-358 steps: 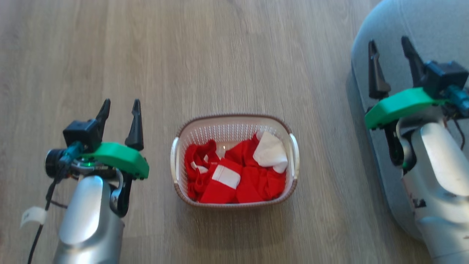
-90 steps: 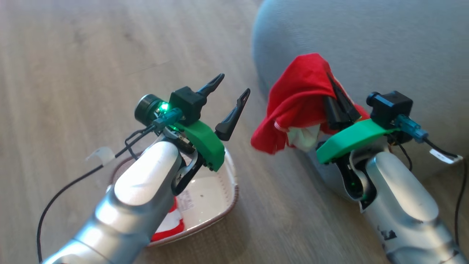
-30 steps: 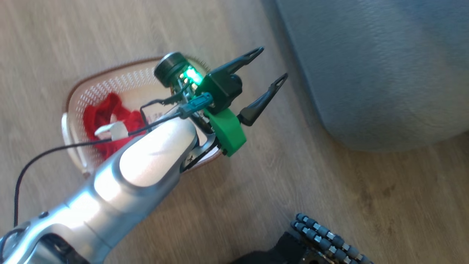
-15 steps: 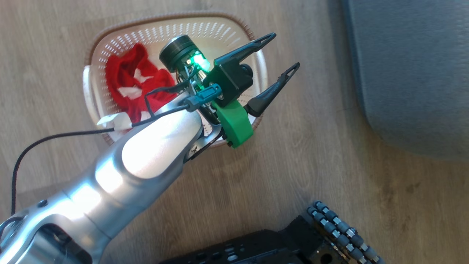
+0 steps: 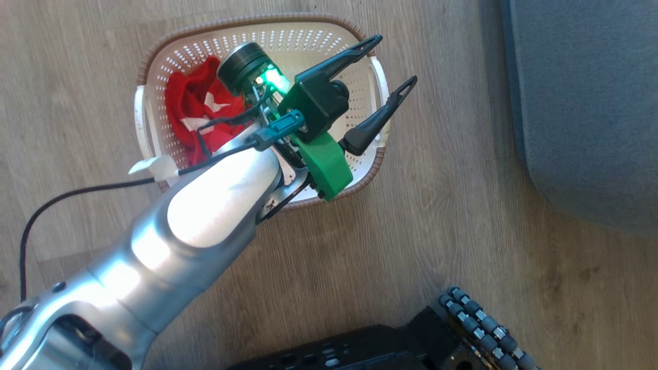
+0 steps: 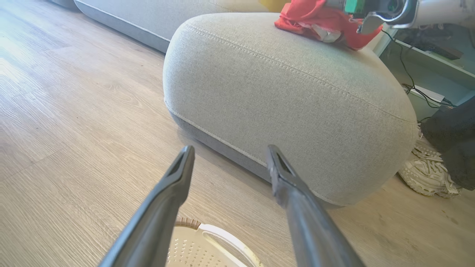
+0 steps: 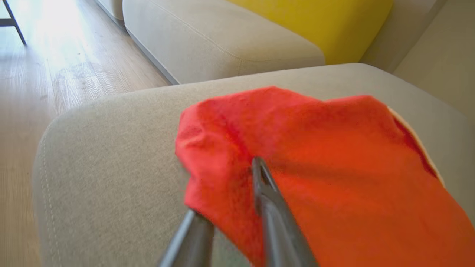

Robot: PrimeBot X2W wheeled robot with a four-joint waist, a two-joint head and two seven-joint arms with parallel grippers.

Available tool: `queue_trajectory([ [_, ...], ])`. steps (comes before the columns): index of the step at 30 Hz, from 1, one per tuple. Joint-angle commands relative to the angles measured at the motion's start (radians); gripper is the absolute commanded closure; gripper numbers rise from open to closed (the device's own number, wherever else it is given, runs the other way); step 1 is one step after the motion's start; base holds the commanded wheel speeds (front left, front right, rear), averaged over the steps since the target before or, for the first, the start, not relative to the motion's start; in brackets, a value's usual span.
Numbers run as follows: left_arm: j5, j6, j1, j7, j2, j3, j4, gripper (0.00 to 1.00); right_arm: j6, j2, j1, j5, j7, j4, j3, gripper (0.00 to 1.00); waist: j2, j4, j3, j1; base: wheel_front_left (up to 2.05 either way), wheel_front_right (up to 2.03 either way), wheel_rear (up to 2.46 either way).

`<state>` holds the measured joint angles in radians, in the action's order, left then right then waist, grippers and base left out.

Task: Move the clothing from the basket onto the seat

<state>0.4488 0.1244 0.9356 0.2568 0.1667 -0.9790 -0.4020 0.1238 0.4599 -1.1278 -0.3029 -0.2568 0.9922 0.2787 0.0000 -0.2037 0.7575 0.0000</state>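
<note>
The cream basket (image 5: pixel 378 154) stands on the wood floor with red and white clothing (image 5: pixel 198 110) bunched at its left end. My left gripper (image 5: pixel 395 60) hovers open and empty above the basket's right end, pointing toward the grey seat (image 5: pixel 591 103). In the left wrist view the left gripper (image 6: pixel 229 150) faces the seat (image 6: pixel 289 96), with the basket rim (image 6: pixel 219 235) below. A red garment (image 6: pixel 315 20) lies on the seat top under my right arm (image 6: pixel 393 9). My right gripper (image 7: pixel 241 174) is opening to let go of that garment (image 7: pixel 334 167), one finger under the cloth, over the seat (image 7: pixel 111 148).
My dark wheeled base (image 5: pixel 411 339) sits at the bottom edge. A person's pale shoe (image 6: pixel 426 172) and dark trouser leg (image 6: pixel 451 137) are beside the seat's far side. A longer sofa with a yellow cushion (image 7: pixel 315 22) runs behind the seat.
The head camera has swung, and my left arm hides part of the basket now. The left gripper stays open above it. The red garment carried by the right gripper three seconds ago now rests on the seat.
</note>
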Motion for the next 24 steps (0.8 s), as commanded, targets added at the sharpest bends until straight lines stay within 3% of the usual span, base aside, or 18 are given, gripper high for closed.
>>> queue_trajectory([
  [1, -0.011, 0.006, -0.016, 0.005, -0.005, 0.032, 0.03, 0.0, 0.007, 0.016, 0.046, -0.015, -0.005, -0.045, -0.017, 0.0, 0.0, 0.001, -0.013, 0.0, 0.0, 0.0, 0.0],
  [15, -0.032, 0.006, -0.099, 0.005, -0.024, 0.099, 0.034, 0.0, 0.007, 0.023, 0.303, -0.135, -0.005, -0.265, -0.204, 0.0, 0.0, 0.025, -0.151, 0.0, 0.0, 0.0, 0.0],
  [24, -0.046, 0.006, -0.186, 0.005, -0.04, 0.184, 0.041, 0.0, 0.007, -0.024, 0.409, -0.16, -0.005, -0.433, -0.315, 0.0, 0.0, 0.074, -0.266, 0.0, 0.0, 0.0, 0.0],
])
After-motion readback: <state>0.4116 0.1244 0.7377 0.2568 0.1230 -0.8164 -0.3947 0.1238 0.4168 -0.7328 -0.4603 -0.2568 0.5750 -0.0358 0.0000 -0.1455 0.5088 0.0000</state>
